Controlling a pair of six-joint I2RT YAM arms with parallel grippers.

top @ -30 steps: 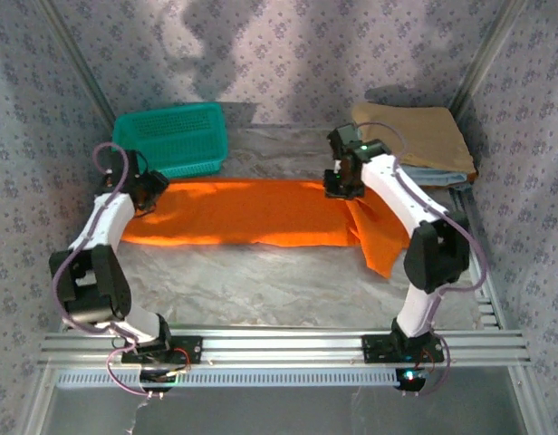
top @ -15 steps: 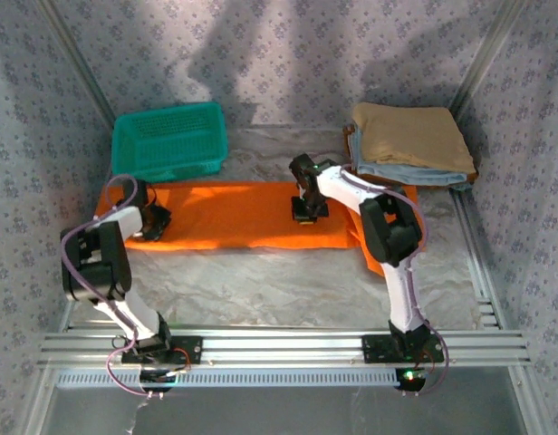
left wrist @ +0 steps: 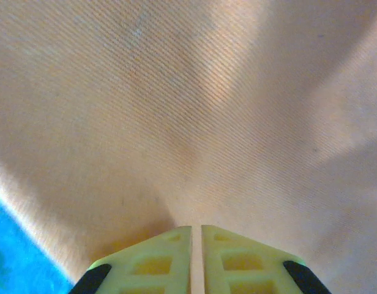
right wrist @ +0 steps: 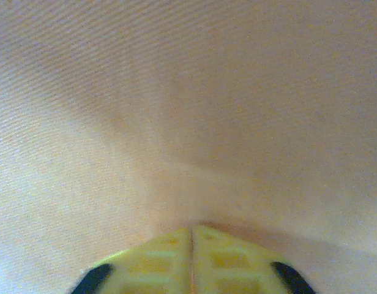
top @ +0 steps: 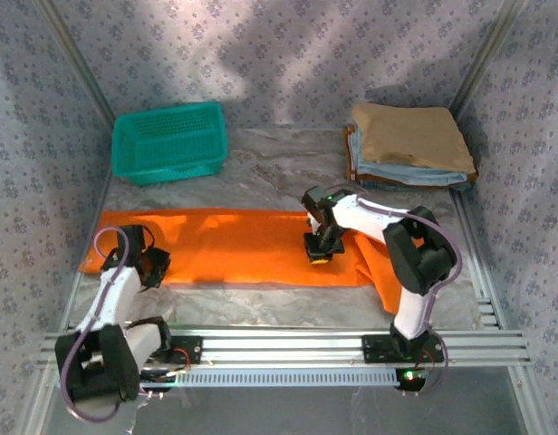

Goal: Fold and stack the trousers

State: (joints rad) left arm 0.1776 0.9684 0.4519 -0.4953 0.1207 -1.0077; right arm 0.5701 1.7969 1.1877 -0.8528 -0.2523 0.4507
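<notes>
Left fingers (left wrist: 155, 264), right fingers (right wrist: 228, 260) pinched shut on trousers (top: 234, 246), now pulled nearer than before.

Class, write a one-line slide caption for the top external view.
Left pincer and right pincer pinch the orange trousers spread wide; teal basket and folded stack behind.

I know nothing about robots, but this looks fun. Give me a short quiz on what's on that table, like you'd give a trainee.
1. True or false: the teal basket rests on the trousers.
2. What lies on top of the folded stack at the far right? A) a tan garment B) a teal towel C) an orange shirt
3. Fill in: the left gripper and the right gripper are both shut on the ____.
Key: 1 false, it stands apart behind them; 2 A; 3 trousers.
</notes>
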